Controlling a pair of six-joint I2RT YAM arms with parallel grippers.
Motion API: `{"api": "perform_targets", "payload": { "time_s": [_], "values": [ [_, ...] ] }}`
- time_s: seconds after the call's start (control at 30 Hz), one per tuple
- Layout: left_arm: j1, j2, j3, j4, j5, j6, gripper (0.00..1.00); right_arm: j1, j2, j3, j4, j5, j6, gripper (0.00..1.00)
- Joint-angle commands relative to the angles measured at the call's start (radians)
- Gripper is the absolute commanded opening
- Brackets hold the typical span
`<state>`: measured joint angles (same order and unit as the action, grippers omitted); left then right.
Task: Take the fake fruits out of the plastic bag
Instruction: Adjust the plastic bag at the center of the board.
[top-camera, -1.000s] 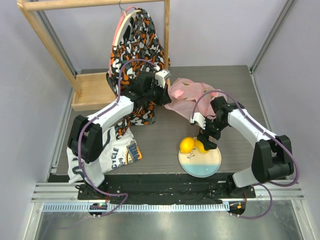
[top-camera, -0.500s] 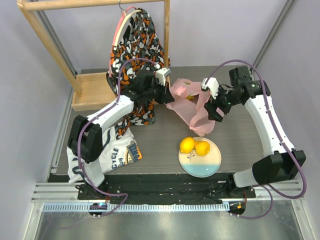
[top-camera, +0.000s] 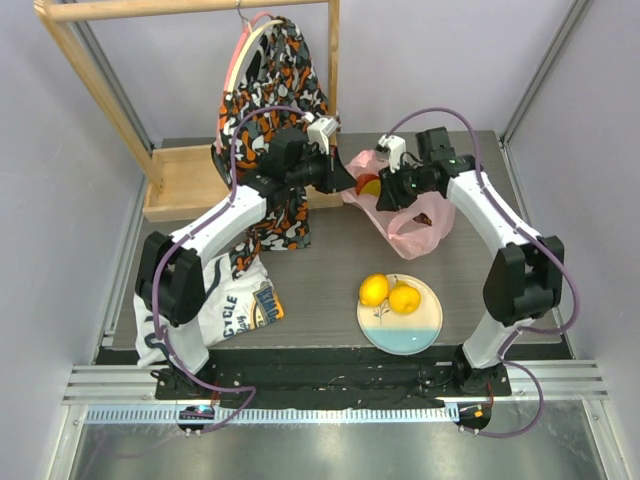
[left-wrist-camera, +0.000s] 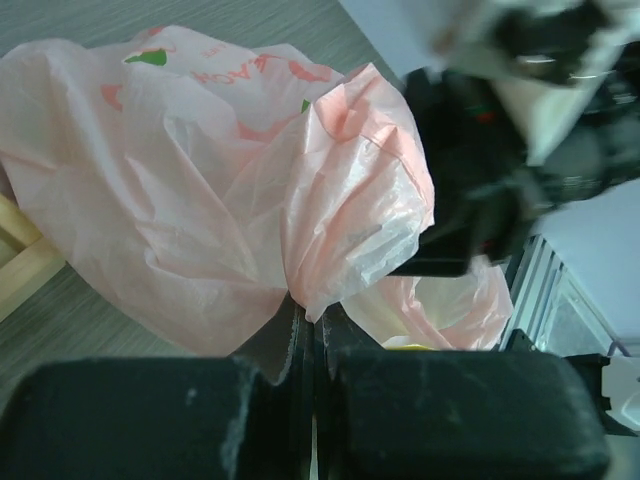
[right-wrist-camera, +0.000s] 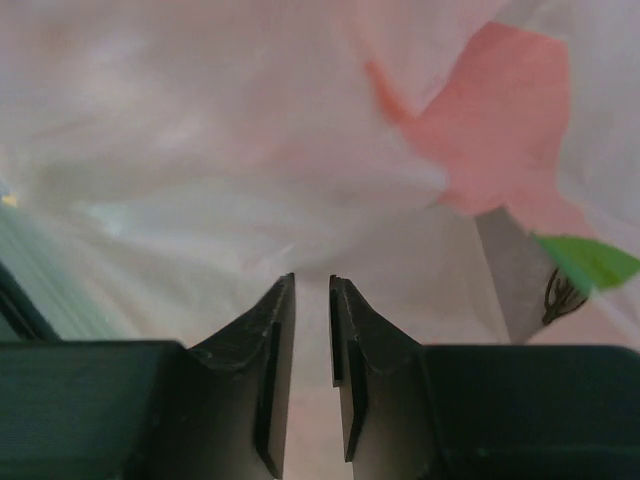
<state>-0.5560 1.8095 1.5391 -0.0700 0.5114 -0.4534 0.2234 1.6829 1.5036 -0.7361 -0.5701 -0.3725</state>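
Light, limp and slippery, the thin translucent pink plastic bag (top-camera: 415, 226) was best gripped at bunched folds: left gripper (left-wrist-camera: 309, 325) clamped one, right gripper (right-wrist-camera: 312, 330) nearly closed, hold indeterminate.

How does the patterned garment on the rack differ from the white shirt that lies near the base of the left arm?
Pose: the patterned garment hangs from the wooden rack, while the white shirt lies crumpled on the table.
Look: the garment has an orange, black and white pattern all over; the shirt is white with a printed design.
Place: the garment is at the far side, the shirt at the near edge.
Both are clothes on the left side.
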Motion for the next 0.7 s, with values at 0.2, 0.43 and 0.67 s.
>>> {"api": "perform_targets", "payload": {
  "time_s": [0.2, 0.43, 0.67],
  "values": [
    [-0.002, -0.073, -0.025, 0.006, 0.047, 0.031, 0.00, -0.010, 0.136, 0.067, 0.261, 0.400, 0.268, 0.23],
    [-0.002, -0.140, -0.112, -0.077, 0.058, 0.174, 0.00, -0.174, 0.143, 0.032, 0.211, 0.564, 0.109, 0.26],
    [-0.005, -0.125, -0.120, -0.054, 0.116, 0.173, 0.00, -0.240, 0.133, 0.027, 0.243, 0.515, 0.093, 0.31]
  ]
}}
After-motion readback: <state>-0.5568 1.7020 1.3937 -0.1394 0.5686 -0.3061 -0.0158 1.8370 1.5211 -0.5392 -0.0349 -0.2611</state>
